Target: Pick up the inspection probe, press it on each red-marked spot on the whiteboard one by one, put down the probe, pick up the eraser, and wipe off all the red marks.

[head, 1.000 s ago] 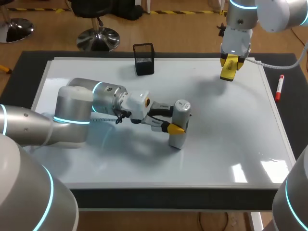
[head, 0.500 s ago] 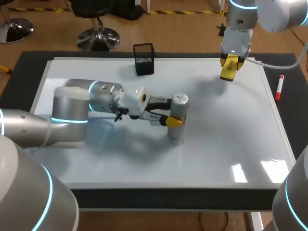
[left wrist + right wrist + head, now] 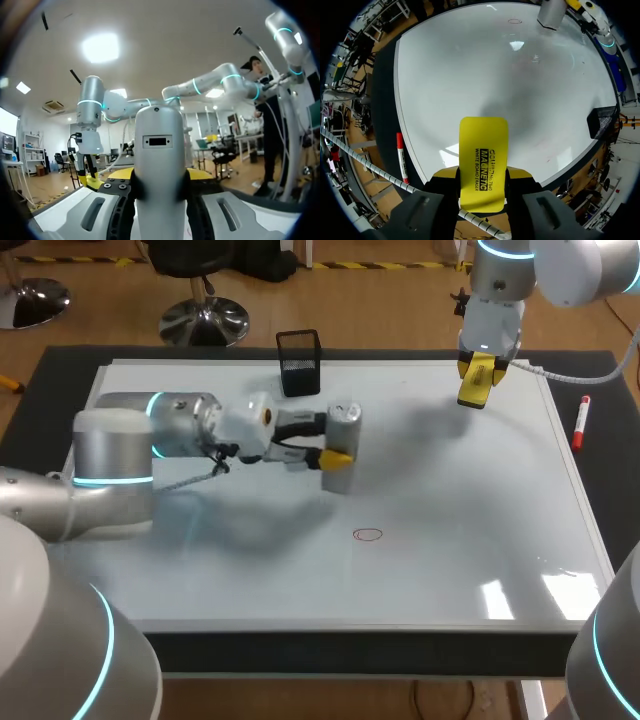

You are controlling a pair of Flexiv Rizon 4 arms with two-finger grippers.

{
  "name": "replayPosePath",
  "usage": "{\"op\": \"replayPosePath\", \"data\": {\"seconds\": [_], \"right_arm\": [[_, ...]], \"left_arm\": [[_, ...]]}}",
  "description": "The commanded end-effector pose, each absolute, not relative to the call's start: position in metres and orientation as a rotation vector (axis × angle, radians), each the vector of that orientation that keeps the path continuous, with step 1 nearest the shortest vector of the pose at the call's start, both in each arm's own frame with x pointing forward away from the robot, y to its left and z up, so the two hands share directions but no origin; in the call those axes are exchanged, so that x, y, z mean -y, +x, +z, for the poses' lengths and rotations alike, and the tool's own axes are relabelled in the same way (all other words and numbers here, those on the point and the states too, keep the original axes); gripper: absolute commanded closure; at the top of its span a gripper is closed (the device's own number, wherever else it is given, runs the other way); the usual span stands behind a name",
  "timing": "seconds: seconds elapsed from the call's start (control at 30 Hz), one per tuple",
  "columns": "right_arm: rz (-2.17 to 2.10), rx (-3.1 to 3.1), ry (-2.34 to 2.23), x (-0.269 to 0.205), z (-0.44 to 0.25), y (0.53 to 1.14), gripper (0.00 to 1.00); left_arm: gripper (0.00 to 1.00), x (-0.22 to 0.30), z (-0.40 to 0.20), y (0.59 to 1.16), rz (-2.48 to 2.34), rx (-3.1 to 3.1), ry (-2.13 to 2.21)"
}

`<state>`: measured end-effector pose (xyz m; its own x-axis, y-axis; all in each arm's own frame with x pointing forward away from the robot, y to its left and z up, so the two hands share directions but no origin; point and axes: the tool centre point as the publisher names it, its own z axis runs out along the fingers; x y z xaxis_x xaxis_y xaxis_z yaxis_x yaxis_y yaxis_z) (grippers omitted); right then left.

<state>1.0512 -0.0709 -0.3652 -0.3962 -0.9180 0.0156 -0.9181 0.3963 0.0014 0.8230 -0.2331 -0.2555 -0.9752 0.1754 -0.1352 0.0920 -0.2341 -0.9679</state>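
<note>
Left to right across the head view. Our left gripper (image 3: 335,452) is clamped on the inspection probe (image 3: 343,432), gripping the grey cylinder by its sides so that it stands upright, one end facing down for pressing. It hangs above the whiteboard (image 3: 480,540), not touching it. A black mesh pen holder (image 3: 299,362) stands just beyond the probe; we judge it that arm's one obstacle. A red-circled spot (image 3: 368,534) lies apart, nearer us. Our right gripper (image 3: 482,175) pinches the yellow eraser (image 3: 483,140) above the far right corner, presumably ready for wiping. A red marker (image 3: 581,422) lies beside the board's right edge.
</note>
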Motion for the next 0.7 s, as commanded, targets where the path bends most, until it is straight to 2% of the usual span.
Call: {"op": "replayPosePath", "data": {"seconds": [0.03,0.7], "right_arm": [[0.016,2.61,1.719,0.071,-0.364,1.052,1.0],[0.016,2.61,1.719,0.071,-0.364,1.052,1.0]], "left_arm": [[1.0,0.218,-0.244,0.826,2.407,1.97,-0.304],[1.0,0.134,-0.241,0.913,2.562,2.05,0.011]]}}
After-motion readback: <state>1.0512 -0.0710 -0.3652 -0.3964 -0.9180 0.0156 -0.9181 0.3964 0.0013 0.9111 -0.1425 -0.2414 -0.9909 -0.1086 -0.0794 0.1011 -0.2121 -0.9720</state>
